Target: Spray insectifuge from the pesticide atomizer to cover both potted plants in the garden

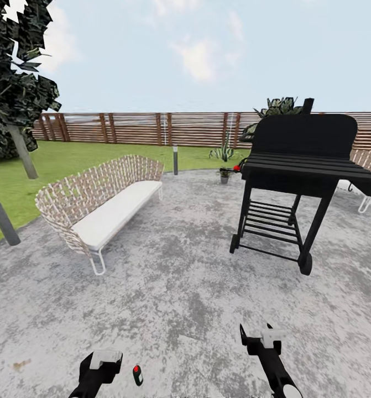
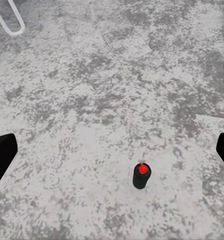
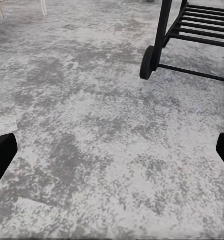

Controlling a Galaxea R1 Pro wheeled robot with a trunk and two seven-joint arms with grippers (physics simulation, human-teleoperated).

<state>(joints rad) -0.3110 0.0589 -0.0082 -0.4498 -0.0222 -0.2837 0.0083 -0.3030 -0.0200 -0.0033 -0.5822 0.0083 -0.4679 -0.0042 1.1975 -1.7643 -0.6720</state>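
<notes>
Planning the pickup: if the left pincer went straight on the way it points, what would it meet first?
Probably the atomizer, standing upright on the patio just below the middle of the open left pincer view. Depth is unclear; it might meet bare stone just past it.

A wicker sofa [image 1: 99,202] with a white cushion stands at left. A black grill [image 1: 301,177] stands at right on wheels. A grey lamp post [image 1: 175,160] stands far, before the brown slatted fence [image 1: 152,128].
</notes>
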